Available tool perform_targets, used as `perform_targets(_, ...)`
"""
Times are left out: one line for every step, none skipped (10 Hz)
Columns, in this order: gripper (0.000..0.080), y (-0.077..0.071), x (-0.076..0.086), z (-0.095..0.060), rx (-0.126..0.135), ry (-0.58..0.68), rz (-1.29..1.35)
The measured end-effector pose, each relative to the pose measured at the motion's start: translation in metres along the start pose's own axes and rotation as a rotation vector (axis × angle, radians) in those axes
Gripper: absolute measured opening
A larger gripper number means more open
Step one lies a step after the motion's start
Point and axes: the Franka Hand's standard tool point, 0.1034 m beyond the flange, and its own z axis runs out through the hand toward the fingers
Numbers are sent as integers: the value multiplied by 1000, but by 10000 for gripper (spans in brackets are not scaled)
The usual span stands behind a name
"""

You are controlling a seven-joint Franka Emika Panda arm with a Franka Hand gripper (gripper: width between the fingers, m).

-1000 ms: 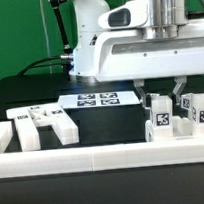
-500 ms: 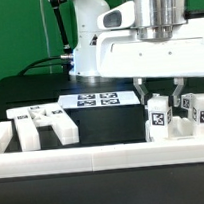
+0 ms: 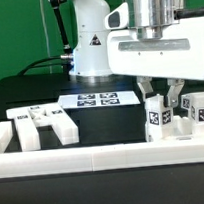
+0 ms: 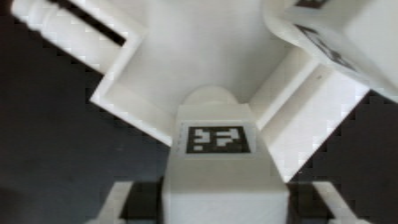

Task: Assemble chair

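The gripper (image 3: pixel 160 97) is clenched on an upright tagged chair piece (image 3: pixel 159 117) near the table's front edge, toward the exterior view's right. It sits just behind the border wall (image 3: pixel 95 158) and close beside more chair parts (image 3: pixel 198 112) (the wrist view shows its tag sitting squarely between the fingers (image 4: pixel 139 205)). This looks like the turning stage of a joining step, so the next move calls for opening the fingers and leaving the piece standing in place.
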Motion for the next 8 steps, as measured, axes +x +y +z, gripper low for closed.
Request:
perform_targets(291,0,1,0,4,-5,84)
perform_targets(291,1,2,0,6,-8,147)
perform_targets(291,1,4,0,9,-14,212)
perform_targets(291,1,3,0,13,-19,294)
perform_targets(291,0,3,0,15,-23,369)
perform_targets(291,0,2,-1,15,-26,438)
perform_targets(291,0,2,0,14,-30,530)
perform_targets(291,1,2,0,9,-38,610)
